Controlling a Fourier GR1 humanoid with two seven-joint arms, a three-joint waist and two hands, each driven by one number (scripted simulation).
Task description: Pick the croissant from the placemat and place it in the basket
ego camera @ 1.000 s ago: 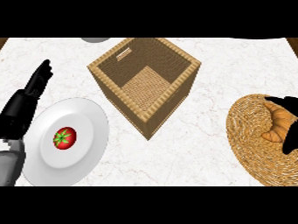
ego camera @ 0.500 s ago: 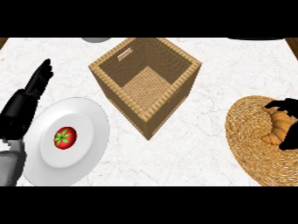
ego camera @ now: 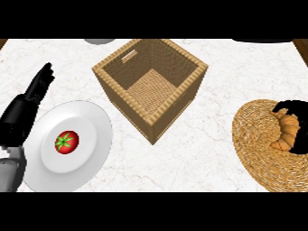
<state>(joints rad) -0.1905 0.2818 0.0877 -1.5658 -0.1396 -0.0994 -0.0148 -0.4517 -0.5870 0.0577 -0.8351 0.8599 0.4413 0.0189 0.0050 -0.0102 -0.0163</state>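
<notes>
Wicker basket holds nothing; tomato on plate.

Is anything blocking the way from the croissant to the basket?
Nothing visible. The right hand is curled round the croissant on the placemat; only bare counter lies between it and the basket.

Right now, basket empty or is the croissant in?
Empty: the basket shows only its woven floor. The croissant lies on the placemat, under the right hand.
</notes>
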